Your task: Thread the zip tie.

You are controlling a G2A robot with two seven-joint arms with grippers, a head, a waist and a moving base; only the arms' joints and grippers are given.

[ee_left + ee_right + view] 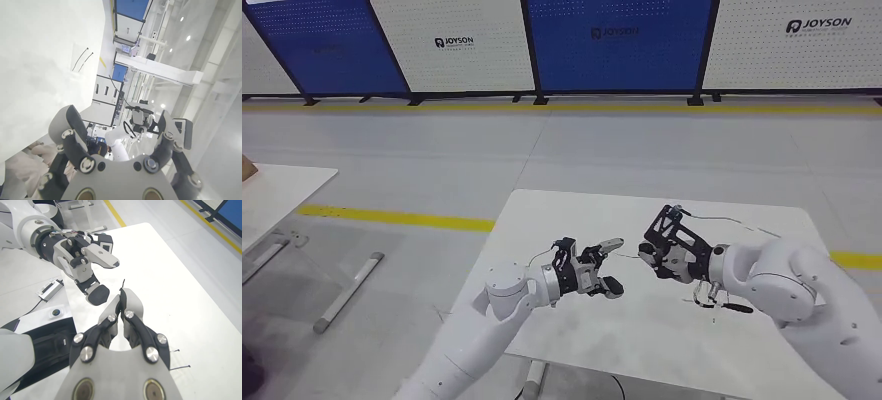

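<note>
Right gripper (121, 294) has its fingers squeezed together on the zip tie (123, 283). It's a thin black one, and a long stretch of it pokes out past the fingertips. The whole thing is held up in the air over the table (170, 275), roughly above the middle of it, not touching the surface.

Left gripper (107, 281) is up over the table too, facing the right one and close to it. Its fingers are spread wide with nothing between them. The poking-out bit of the tie sits near that gap but isn't touching either pad.

A couple of spare zip ties (81, 59) are lying flat on the table, side by side near one edge and well apart from both grippers.
</note>
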